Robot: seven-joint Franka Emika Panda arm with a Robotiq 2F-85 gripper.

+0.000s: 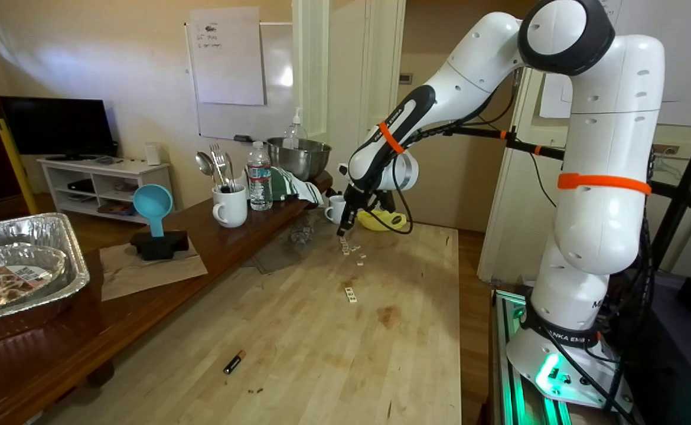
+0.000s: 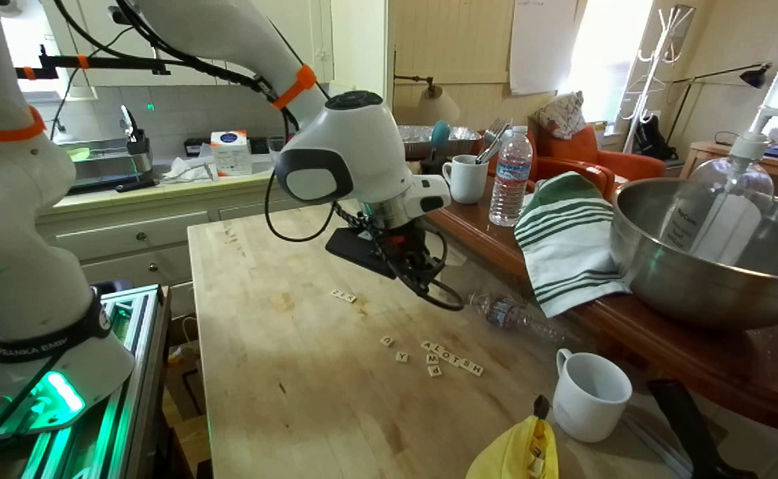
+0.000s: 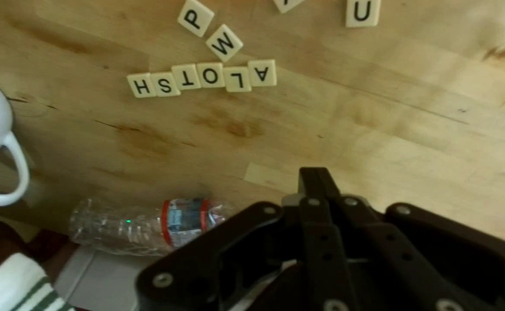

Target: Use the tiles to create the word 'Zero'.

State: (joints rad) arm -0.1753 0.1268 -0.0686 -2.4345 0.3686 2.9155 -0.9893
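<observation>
- Near the edge of the tabletop that runs along the dark wooden counter, a row of six tiles is recorded, reading A, L, O, T, S, H; the W tile and P tile are found loose beside it.
- Midway between that edge and the edge facing the robot's base, a three-tile row is read as Z, E, R; only an O is judged to be lacking.
- Above the tabletop, toward the counter-side edge, the hand is held with its fingers drawn together; nothing is seen between them.
- The O tile is expected to be light, rigid and smooth: unlikely to be broken, easily skidded or tipped.
- Its sides are hemmed in by the L tile and T tile, so hold is best taken low on its two free edges, with the fingers parted a little wider than the tile.
- At one of these edges the nearby W tile could be nudged.
</observation>
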